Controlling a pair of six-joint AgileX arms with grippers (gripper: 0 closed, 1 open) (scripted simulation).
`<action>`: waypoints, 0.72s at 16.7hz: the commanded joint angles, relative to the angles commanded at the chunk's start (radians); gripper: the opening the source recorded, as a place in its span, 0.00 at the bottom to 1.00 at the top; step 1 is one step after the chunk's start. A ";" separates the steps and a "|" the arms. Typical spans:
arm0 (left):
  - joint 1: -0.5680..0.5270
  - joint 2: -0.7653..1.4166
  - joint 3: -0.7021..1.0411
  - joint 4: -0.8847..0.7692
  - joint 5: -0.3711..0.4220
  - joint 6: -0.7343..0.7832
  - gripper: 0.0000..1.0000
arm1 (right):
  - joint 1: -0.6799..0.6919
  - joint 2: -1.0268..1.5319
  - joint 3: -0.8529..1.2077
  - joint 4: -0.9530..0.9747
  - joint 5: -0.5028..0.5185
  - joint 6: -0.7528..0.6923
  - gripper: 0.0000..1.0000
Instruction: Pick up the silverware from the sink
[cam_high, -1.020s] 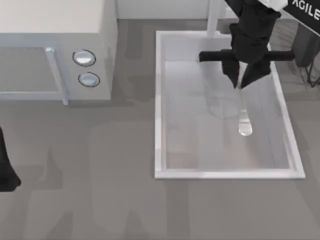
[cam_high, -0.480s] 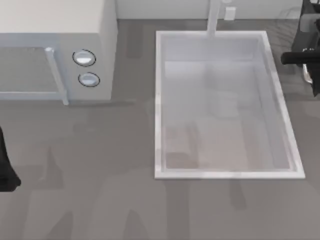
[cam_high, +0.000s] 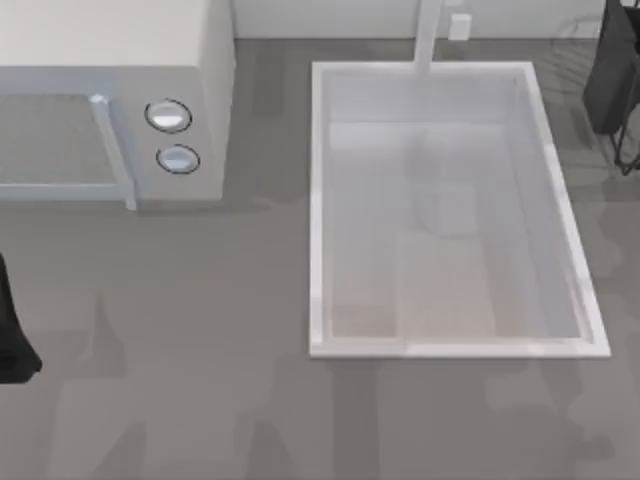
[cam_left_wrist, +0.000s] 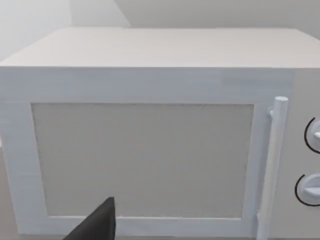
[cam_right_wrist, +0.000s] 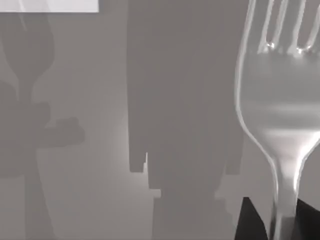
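Observation:
The silverware is a shiny silver fork, seen close up in the right wrist view with its tines pointing away from the wrist. My right gripper is shut on its narrow handle, one black fingertip on each side. Below it lies grey surface carrying the shadow of fork and gripper. The sink, a white-rimmed basin with pale walls, sits right of the table's middle with a bare bottom. A dark object with black wire stands at the top view's far right edge, beyond the sink's rim.
A white microwave with two round knobs stands at the back left; its door and handle face the left wrist camera. My left arm is parked at the left edge. A white faucet post rises behind the sink.
My right gripper rose out of the sink holding the fork and drew away to the right, leaving the top view. The sink's bottom now holds nothing. The left arm stayed still.

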 joint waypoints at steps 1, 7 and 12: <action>0.000 0.000 0.000 0.000 0.000 0.000 1.00 | -0.010 -0.019 -0.019 -0.001 -0.001 -0.011 0.00; 0.000 0.000 0.000 0.000 0.000 0.000 1.00 | -0.011 -0.024 -0.029 0.002 0.000 -0.014 0.00; 0.000 0.000 0.000 0.000 0.000 0.000 1.00 | -0.010 0.004 -0.168 0.169 0.000 -0.012 0.00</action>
